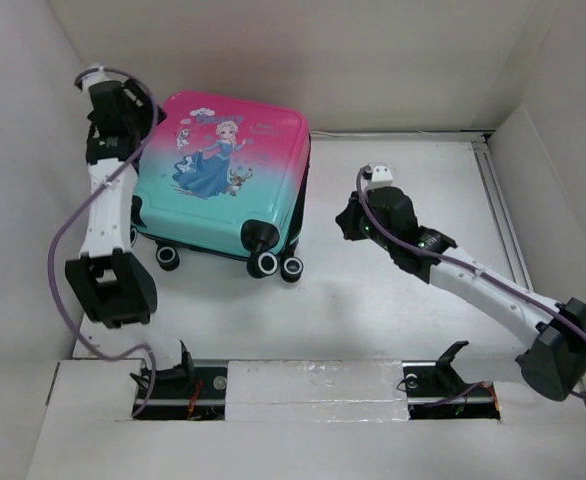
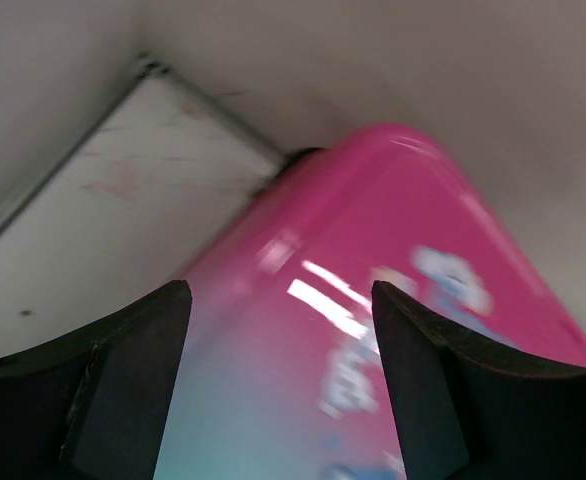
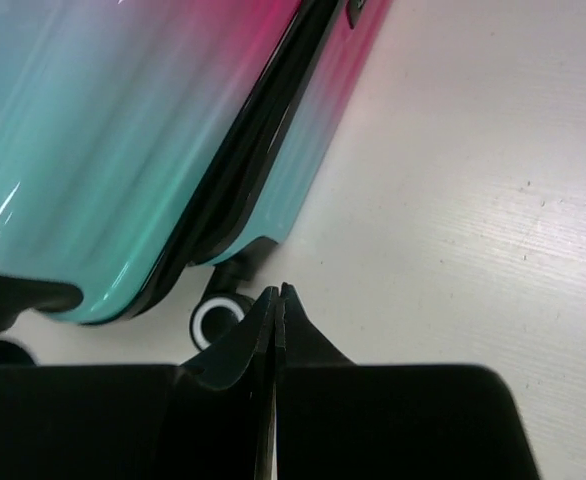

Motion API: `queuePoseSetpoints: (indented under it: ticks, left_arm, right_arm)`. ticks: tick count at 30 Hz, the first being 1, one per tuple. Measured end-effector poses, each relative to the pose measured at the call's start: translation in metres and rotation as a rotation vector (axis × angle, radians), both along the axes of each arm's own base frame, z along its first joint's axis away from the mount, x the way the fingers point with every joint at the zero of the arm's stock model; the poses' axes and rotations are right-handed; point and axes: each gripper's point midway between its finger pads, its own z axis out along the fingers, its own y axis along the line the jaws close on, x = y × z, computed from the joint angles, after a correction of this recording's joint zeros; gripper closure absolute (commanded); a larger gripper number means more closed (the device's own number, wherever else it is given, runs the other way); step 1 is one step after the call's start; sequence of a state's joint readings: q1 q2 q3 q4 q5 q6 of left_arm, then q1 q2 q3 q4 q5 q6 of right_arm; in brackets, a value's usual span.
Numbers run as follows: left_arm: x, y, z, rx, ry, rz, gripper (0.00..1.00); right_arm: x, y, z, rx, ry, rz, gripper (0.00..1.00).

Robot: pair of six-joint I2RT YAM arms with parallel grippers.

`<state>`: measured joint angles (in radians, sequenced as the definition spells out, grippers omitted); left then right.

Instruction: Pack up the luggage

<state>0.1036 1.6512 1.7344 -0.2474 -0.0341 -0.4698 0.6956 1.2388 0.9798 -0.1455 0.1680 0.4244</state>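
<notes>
The luggage (image 1: 223, 170) lies flat and closed at the back left of the table, princess side up, wheels (image 1: 265, 263) toward me. My left gripper (image 1: 145, 117) is open over its far left corner. In the left wrist view the wide-apart jaws (image 2: 281, 290) frame the blurred pink shell (image 2: 373, 330); I cannot tell if they touch it. My right gripper (image 1: 345, 222) is shut and empty, just right of the case. In the right wrist view its closed tips (image 3: 278, 292) sit near a wheel (image 3: 213, 320), below the teal shell (image 3: 123, 130) and black seam.
White walls enclose the table (image 1: 403, 290) at the back and on both sides. A metal rail (image 1: 498, 200) runs along the right wall. Two black brackets sit in slots at the near edge (image 1: 173, 380) (image 1: 438, 375).
</notes>
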Motion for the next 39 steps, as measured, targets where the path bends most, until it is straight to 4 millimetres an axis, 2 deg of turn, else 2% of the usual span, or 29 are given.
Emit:
queuePoseSetpoints:
  ticks: [3,6,8,11,14,17,19,22,25,28,30,34,36,39]
  left_arm:
    - [0.016,0.072,-0.056,-0.028,0.133,0.143,0.32]
    - [0.018,0.118,-0.099,-0.044,0.248,0.229,0.32]
    - [0.021,0.137,-0.117,-0.047,0.303,0.252,0.32]
    - [0.029,0.155,-0.129,-0.035,0.346,0.260,0.32]
    - [0.033,0.156,-0.144,-0.043,0.384,0.231,0.32]
    - [0.032,0.139,-0.170,-0.069,0.437,0.175,0.32]
    - [0.029,0.123,-0.198,-0.084,0.478,0.143,0.32]
    - [0.021,0.101,-0.240,-0.124,0.522,0.128,0.32]
    - [0.011,0.072,-0.258,-0.158,0.530,0.097,0.32]
    - [-0.001,0.028,-0.259,-0.159,0.514,0.047,0.33]
    - [-0.016,0.002,-0.258,-0.154,0.505,0.010,0.34]
    - [-0.064,-0.049,-0.257,-0.183,0.487,-0.076,0.34]
    - [-0.088,-0.067,-0.254,-0.178,0.480,-0.107,0.34]
    - [-0.118,-0.081,-0.252,-0.143,0.465,-0.120,0.34]
  right_arm:
    - [0.024,0.000,-0.006,-0.005,0.015,-0.020,1.00]
    - [0.058,0.002,-0.010,0.005,0.020,-0.049,1.00]
    - [0.077,0.004,-0.018,0.007,0.031,-0.060,1.00]
    - [0.094,0.010,-0.035,0.002,0.059,-0.059,1.00]
    - [0.108,0.018,-0.050,-0.002,0.085,-0.049,1.00]
    - [0.126,0.027,-0.056,0.005,0.092,-0.044,1.00]
    - [0.140,0.029,-0.058,0.019,0.087,-0.053,1.00]
    - [0.150,0.021,-0.063,0.035,0.091,-0.079,1.00]
    - [0.160,0.007,-0.063,0.057,0.087,-0.108,1.00]
    - [0.171,-0.017,-0.065,0.060,0.089,-0.156,1.00]
    - [0.184,-0.045,-0.064,0.061,0.082,-0.215,1.00]
    - [0.203,-0.092,-0.065,0.048,0.061,-0.297,1.00]
    - [0.209,-0.104,-0.065,0.036,0.053,-0.309,1.00]
    - [0.221,-0.108,-0.064,0.016,0.045,-0.297,1.00]
